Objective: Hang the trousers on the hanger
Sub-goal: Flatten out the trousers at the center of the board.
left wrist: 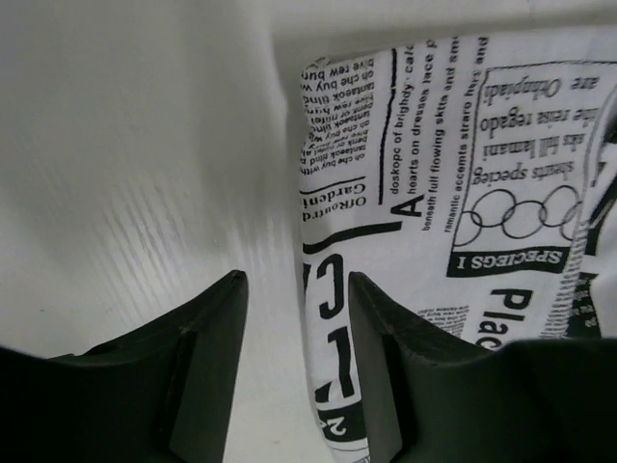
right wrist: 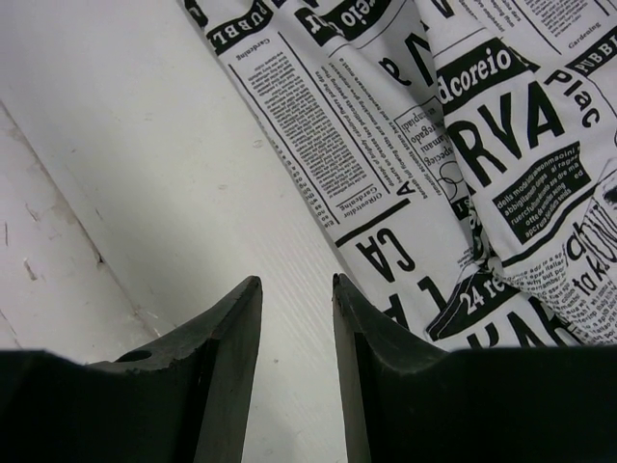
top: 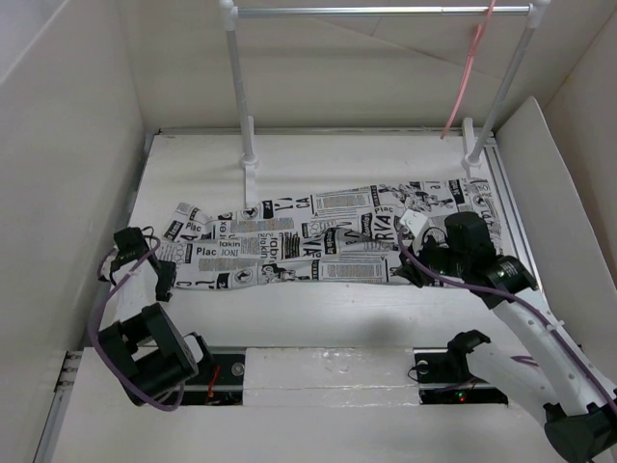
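Note:
The trousers (top: 318,236), white cloth covered in black newspaper print, lie flat across the table with the legs pointing left. The pale pink hanger (top: 469,68) hangs from the rack's bar at the back right. My left gripper (top: 159,260) sits at the leg ends. In the left wrist view it (left wrist: 296,280) is open, and the cloth's edge (left wrist: 333,318) lies in the gap beside the right finger, not pinched. My right gripper (top: 410,268) is at the front edge of the trousers' waist end. It (right wrist: 296,282) is open over bare table, with the trousers (right wrist: 463,164) just behind it.
A rack with white posts (top: 241,96) and a silver bar (top: 381,12) stands at the back of the table (top: 318,309). White walls (top: 58,193) close in the left, right and back. A raised ledge (top: 328,362) runs along the near side.

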Motion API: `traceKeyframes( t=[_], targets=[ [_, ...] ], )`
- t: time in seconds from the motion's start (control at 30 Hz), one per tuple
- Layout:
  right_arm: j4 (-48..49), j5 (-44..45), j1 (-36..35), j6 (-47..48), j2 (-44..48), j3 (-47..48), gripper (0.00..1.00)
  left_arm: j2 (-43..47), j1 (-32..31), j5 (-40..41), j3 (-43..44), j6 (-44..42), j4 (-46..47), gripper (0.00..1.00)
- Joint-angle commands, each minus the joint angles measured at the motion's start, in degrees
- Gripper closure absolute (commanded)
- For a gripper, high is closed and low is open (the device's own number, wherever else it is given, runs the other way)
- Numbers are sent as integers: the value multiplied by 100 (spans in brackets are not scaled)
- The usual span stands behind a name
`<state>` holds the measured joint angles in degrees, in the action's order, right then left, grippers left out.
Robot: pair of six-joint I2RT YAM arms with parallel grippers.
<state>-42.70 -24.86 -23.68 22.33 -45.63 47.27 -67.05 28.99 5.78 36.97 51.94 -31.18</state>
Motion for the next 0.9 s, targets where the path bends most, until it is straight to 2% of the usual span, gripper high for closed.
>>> traceKeyframes(
  t=[0.0,0.1,0.17,0.2,0.23,0.3,0.4,0.5,0.57,0.67,0.8,0.87],
  targets=[
    [-72,-28,-22,18,-8,344,59,-168,36,-174,-269,149,436,59],
    [-55,34,-22,-88,-51,362,59,-300,36,-148,-568,158,734,63],
    [-19,25,-22,-184,-69,371,59,-448,36,-34,-621,80,815,74],
    [-2,34,-22,-202,-78,371,59,-511,36,19,-612,-17,841,82],
    [7,51,-22,-237,-78,371,59,-563,36,63,-569,-70,824,100],
    [16,157,-22,-308,-69,371,59,-582,36,256,-376,-193,676,100],
    [33,236,-22,-378,-95,362,59,-161,36,406,46,-527,404,100],
    [25,289,-22,-404,-201,257,59,673,36,354,529,-834,87,100],
    [25,368,-22,-448,-306,169,59,1025,-313,641,1072,-801,-299,100],
    [-45,412,83,-492,-499,81,58,1612,-719,574,1382,-704,-547,100],
    [-501,473,530,-431,-833,247,59,1993,-886,406,1550,-870,-608,100],
    [-581,508,969,-361,-860,292,59,2159,-1105,345,1228,-940,-521,100]
  ],
)
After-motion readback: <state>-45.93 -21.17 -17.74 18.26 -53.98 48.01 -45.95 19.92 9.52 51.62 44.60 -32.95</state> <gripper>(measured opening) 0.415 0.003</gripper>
